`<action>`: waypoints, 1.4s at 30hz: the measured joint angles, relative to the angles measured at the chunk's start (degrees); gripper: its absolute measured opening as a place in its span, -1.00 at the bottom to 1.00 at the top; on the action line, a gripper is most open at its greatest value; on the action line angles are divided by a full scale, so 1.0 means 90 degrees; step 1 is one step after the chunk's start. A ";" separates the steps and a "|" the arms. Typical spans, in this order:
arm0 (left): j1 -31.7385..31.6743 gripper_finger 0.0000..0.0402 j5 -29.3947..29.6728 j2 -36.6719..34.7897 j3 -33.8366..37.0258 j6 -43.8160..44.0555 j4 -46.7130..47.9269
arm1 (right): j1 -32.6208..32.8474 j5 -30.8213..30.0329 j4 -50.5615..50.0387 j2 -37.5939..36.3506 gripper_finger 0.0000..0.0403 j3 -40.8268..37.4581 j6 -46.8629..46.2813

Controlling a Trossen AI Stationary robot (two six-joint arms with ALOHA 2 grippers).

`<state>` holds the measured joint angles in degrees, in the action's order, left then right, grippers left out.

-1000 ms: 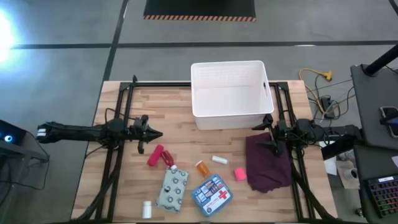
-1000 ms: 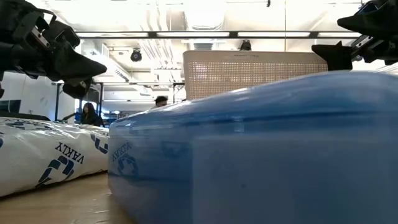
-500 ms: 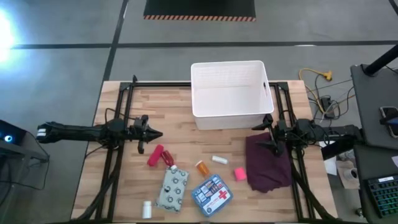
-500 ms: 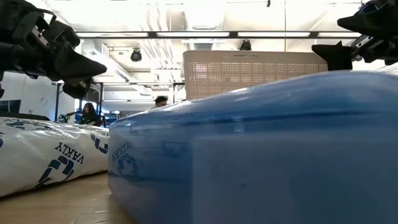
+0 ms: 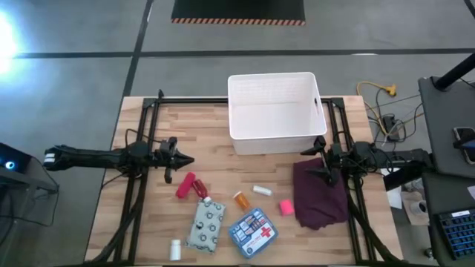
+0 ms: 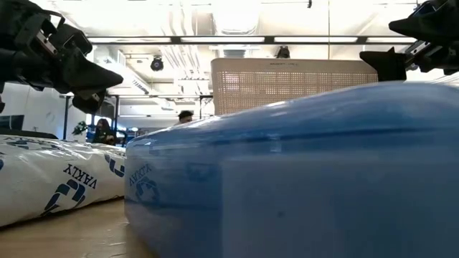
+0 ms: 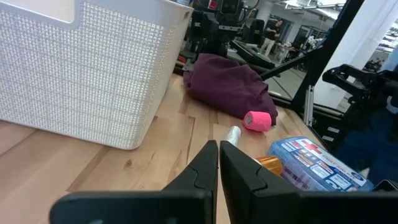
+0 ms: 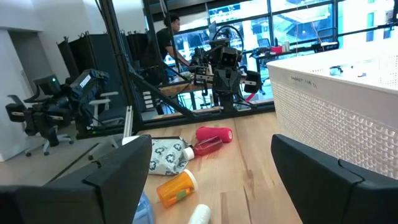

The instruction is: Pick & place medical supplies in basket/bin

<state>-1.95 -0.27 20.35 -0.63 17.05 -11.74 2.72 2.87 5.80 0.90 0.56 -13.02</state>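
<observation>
The white bin (image 5: 273, 111) stands at the table's far middle. Nearer lie the supplies: red tube (image 5: 185, 185), dotted pouch (image 5: 205, 225), blue first-aid box (image 5: 252, 232), orange pill bottle (image 5: 242, 199), small white bottle (image 5: 261, 190), pink block (image 5: 286, 207) and another white bottle (image 5: 175, 249). My left gripper (image 5: 185, 159) hovers shut above the table, just beyond the red tube; its fingers (image 7: 219, 146) meet. My right gripper (image 5: 315, 163) hovers open over the far edge of the maroon cloth; its fingers (image 8: 211, 143) stand wide apart. Neither touches anything.
A dark maroon cloth (image 5: 320, 193) lies crumpled right of the supplies, under my right gripper. Black frame rails run along both table sides (image 5: 141, 185). In the low view the blue box (image 6: 287, 172) fills the foreground, with the pouch (image 6: 57, 179) left and the bin (image 6: 294, 82) behind.
</observation>
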 joint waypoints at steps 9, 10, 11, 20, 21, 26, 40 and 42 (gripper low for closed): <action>0.0000 -1.00 0.0000 0.0000 0.0001 0.0001 -0.0001 | 0.0000 -0.0001 -0.0001 -0.0002 0.61 -0.0002 -0.0001; -0.0001 -1.00 0.0000 0.0000 0.0001 0.0001 0.0002 | 0.0000 0.0001 -0.0001 -0.0001 0.60 -0.0001 -0.0002; 0.0000 -1.00 0.0000 0.0000 0.0000 0.0000 0.0002 | 0.0000 -0.0001 -0.0001 -0.0002 0.60 0.0000 -0.0001; 0.0000 -1.00 0.0000 -0.0002 0.0001 0.0000 0.0002 | 0.0000 0.0000 -0.0001 -0.0002 0.60 -0.0002 0.0000; -0.0001 -1.00 0.0000 -0.0001 0.0000 0.0001 0.0002 | 0.0000 0.0001 -0.0002 0.0000 0.60 0.0000 -0.0002; 0.0000 -1.00 0.0000 0.0001 -0.0002 0.0001 0.0001 | 0.0000 -0.0002 0.0001 -0.0002 0.62 0.0000 0.0000; 0.0001 -1.00 0.0000 0.0000 0.0001 -0.0002 0.0002 | 0.0000 -0.0001 0.0000 -0.0001 0.62 0.0000 -0.0001; 0.0000 -1.00 0.0000 0.0001 0.0000 0.0001 0.0001 | 0.0002 -0.0001 0.0000 -0.0001 0.61 0.0000 0.0000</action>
<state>-1.95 -0.27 20.36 -0.63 17.06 -11.74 2.74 2.86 5.80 0.89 0.56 -13.02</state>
